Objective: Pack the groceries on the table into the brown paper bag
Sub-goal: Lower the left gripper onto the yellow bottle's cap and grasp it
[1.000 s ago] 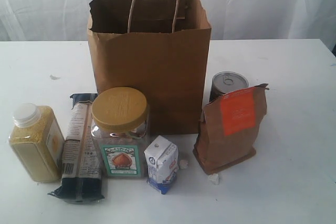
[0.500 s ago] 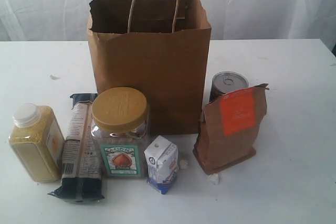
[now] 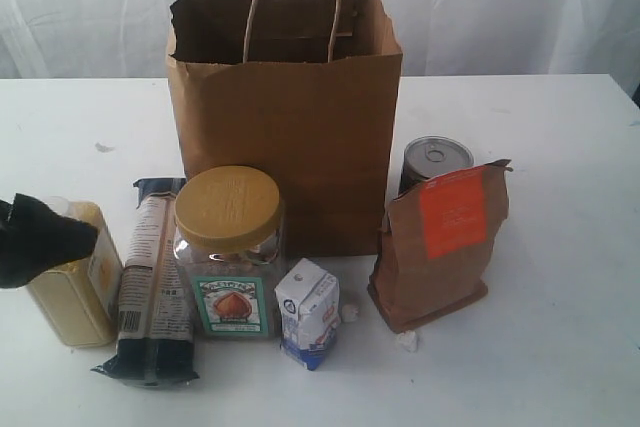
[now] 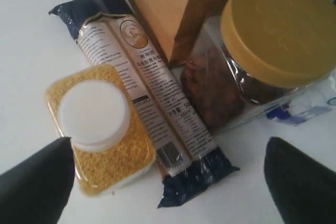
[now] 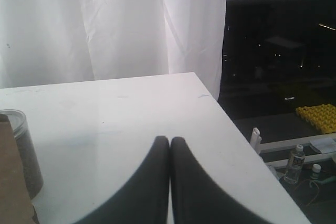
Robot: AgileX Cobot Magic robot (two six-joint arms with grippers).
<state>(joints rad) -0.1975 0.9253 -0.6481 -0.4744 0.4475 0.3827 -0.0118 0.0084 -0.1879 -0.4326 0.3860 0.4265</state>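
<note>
Zero packed so far: all six sit on the table (image 3: 560,347) before the upright brown paper bag (image 3: 290,117) — left gripper (image 4: 167,145) spread wide above the yellow-grain jar (image 4: 100,129) at far left, not gripping; right gripper (image 5: 169,148) pinched closed, empty.

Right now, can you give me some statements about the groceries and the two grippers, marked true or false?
1. The left gripper is open, close to the yellow-grain jar. True.
2. The right gripper is open. False: it is shut, holding nothing.
3. The tan-lidded nut jar lies on its side. False: it stands upright in front of the brown paper bag.
4. The dark tin can stands partly hidden behind the orange-labelled brown pouch. True.
</note>
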